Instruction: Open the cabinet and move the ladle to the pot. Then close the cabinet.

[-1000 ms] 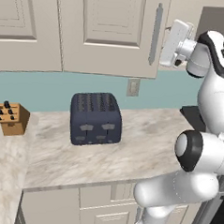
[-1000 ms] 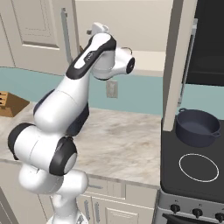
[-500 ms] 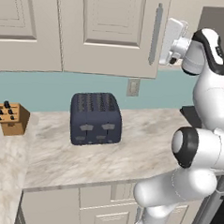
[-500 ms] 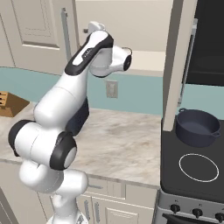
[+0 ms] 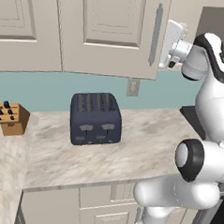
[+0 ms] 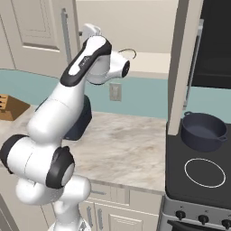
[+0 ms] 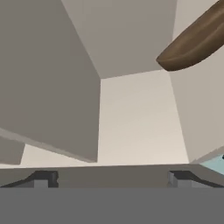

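- Raised high beside the cabinet (image 5: pixel 109 31), my gripper (image 5: pixel 170 44) sits just right of the door's long silver bar handle (image 5: pixel 155 34); from the left base view I cannot tell whether it touches the handle.
- Both fingertips (image 7: pixel 43 178) show at the bottom of the hand view, set wide apart with nothing between them, so I read the jaws as open and empty.
- Looking along the hand, I see into a pale beige cabinet interior: back wall, side walls and a door edge on the left.
- At the upper right of that view a brown, rounded wooden piece (image 7: pixel 197 41) slants across the corner; I take it for the ladle, though I cannot make out its bowl or how it rests.
- From the right base view, one tall door (image 6: pixel 182 67) stands swung out toward me, edge-on, between the arm and the stove (image 6: pixel 198 176).
- On the stove, the pot (image 6: pixel 204 131) sits at the back, dark blue-grey, uncovered, with short side handles; a white burner ring lies in front of it.
- On the marble counter (image 5: pixel 130 148) the boxy dark blue toaster (image 5: pixel 95 117) stands near the teal backsplash, below a wall outlet (image 5: pixel 132 87).
- Well to the left, a wooden knife block (image 5: pixel 12 118) sits on the counter.
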{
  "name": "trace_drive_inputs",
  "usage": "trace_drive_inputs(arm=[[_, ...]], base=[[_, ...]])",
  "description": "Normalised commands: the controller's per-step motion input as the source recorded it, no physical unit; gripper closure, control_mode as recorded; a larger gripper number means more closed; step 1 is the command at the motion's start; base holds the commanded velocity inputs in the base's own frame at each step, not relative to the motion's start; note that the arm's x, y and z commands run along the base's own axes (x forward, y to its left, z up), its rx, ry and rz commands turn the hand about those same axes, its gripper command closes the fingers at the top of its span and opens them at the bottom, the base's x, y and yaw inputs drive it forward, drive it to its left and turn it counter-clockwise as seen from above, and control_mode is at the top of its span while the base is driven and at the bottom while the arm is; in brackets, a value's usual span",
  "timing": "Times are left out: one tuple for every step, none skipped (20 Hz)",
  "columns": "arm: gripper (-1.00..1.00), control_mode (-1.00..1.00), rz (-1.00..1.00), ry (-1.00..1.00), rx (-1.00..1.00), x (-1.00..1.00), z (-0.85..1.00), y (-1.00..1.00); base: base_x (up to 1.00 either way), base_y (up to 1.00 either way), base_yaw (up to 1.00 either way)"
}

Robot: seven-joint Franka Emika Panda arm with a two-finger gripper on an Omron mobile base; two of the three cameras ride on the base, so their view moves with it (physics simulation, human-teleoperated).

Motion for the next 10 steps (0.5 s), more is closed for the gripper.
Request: trace_drive_inputs(arm=[[-1.00, -1.00, 0.03, 0.00, 0.00, -0.59, 0.00, 1.00], [-1.00, -1.00, 0.03, 0.00, 0.00, -0.57, 0.00, 1.00], [-1.00, -1.00, 0.03, 0.00, 0.00, -0.64, 0.00, 1.00], [-1.00, -1.00, 0.03, 0.00, 0.00, -0.74, 0.00, 1.00], [-1.00, -1.00, 0.04, -0.01, 0.00, -0.84, 0.00, 0.96], [-1.00, -1.00, 0.04, -0.02, 0.00, -0.92, 0.00, 0.93], [-1.00, -1.00, 0.04, -0.03, 0.00, -0.96, 0.00, 1.00], [-1.00, -1.00, 0.03, -0.07, 0.00, -0.97, 0.00, 1.00], [-1.00, -1.00, 0.01, -0.07, 0.00, -0.97, 0.00, 1.00], [-1.00, -1.00, 0.01, -0.06, 0.00, -0.99, 0.00, 1.00]], base=[[0.00, 0.00, 0.00], [0.00, 0.00, 0.00], [0.00, 0.00, 0.00], [0.00, 0.00, 0.00], [0.00, 0.00, 0.00], [0.00, 0.00, 0.00], [0.00, 0.00, 0.00], [0.00, 0.00, 0.00], [0.00, 0.00, 0.00], [0.00, 0.00, 0.00]])
